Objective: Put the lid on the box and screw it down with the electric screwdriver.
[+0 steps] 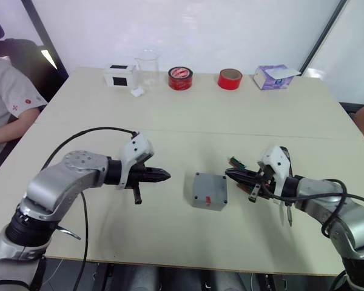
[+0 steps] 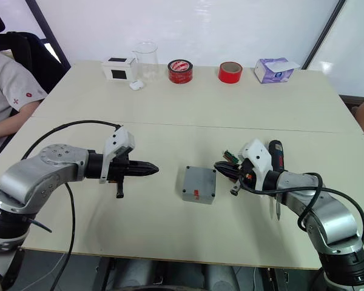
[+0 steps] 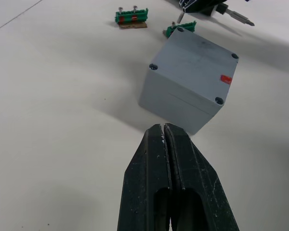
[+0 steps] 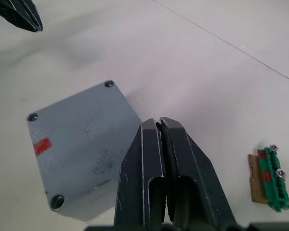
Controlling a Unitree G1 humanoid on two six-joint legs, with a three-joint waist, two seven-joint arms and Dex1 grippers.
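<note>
Left eye view, item one: the box (image 1: 208,191), grey, with the lid (image 1: 210,187) already seated on it, stands toward the near edge of the surface, about midway between the left and right edges. In the left wrist view I count screw heads in all four of the lid's corners (image 3: 192,50).

Item two: left end effector (image 1: 164,176), fingers pressed together, holding nothing. It points across the surface at the box from the box's left, clearly apart from it.

Item three: right end effector (image 2: 219,165), fingers likewise closed and empty, tips just beside the box's far right corner; I judge this the nearer of the two.

Item four: the electric screwdriver (image 2: 275,155) lies on the surface behind the right wrist, toward the right edge. Its long axis runs roughly near-to-far, black body with red label at the far end; a thin metal bit (image 2: 278,212) shows below the forearm, apparently its tip.

Item five: small green strips (image 3: 132,16) lie just to the right of the box.

Judgement: any further driving turns on the right arm reaching back for the screwdriver, which lies behind its fingertips, not ahead.
</note>
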